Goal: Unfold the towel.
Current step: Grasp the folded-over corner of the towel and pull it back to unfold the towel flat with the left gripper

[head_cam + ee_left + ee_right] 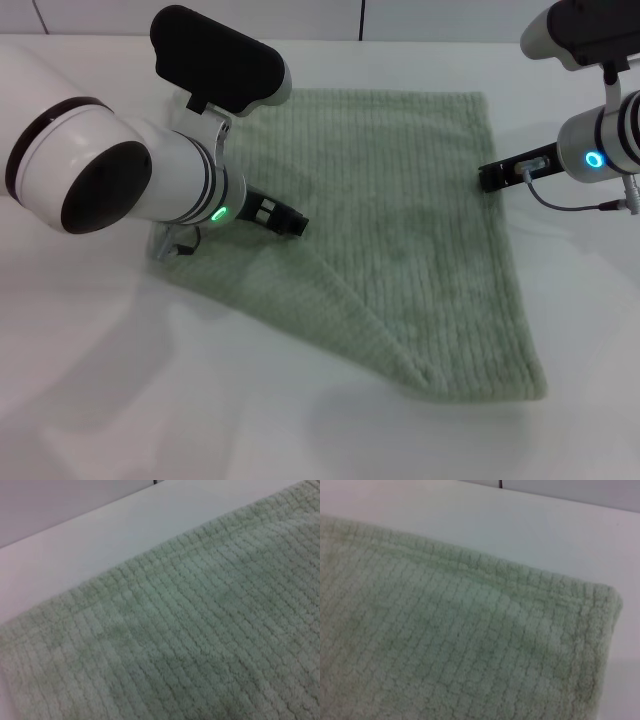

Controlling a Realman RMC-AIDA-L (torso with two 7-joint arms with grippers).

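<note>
The pale sage-green ribbed towel lies on the white table. A diagonal crease runs from its middle left to the near corner, where a flap looks folded over. My left gripper hovers low over the towel's left part, near the start of the crease. My right gripper is at the towel's right edge, toward the far corner. The left wrist view shows ribbed towel and its hemmed edge against the table. The right wrist view shows a towel corner with its hem. Neither wrist view shows fingers.
The white table surrounds the towel on all sides, with a wall or panel line along the far edge. The left arm's bulky white body covers the towel's left corner.
</note>
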